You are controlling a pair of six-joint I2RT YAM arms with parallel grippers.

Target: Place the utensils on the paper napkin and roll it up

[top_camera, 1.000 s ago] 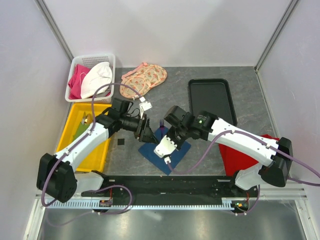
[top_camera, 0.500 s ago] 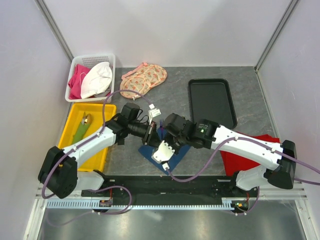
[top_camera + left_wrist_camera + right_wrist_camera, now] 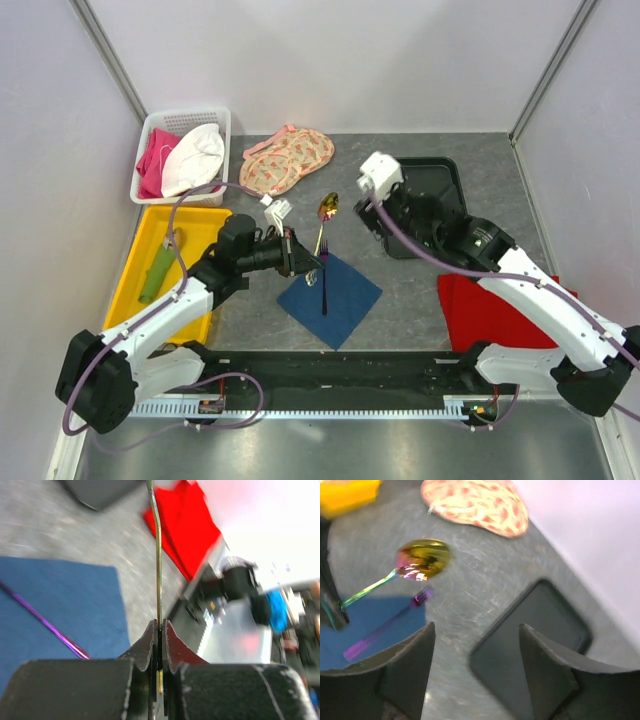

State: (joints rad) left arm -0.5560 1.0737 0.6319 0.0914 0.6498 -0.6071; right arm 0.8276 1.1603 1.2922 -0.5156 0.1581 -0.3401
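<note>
One fork (image 3: 323, 290) lies on the napkin (image 3: 352, 296) beneath the left gripper (image 3: 159, 627), which is clamped on a spoon (image 3: 327, 207). The right gripper (image 3: 475, 632) gapes wide and empty; rolling is not yet begun.

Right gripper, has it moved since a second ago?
Yes. The right gripper has left the blue napkin and swung away to the black tray.

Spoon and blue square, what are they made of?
The spoon looks like metal: its bowl is shiny gold with rainbow glints and reflections. The blue square looks like thin matte paper, lying flat with no shine, though cloth can't be ruled out.
</note>
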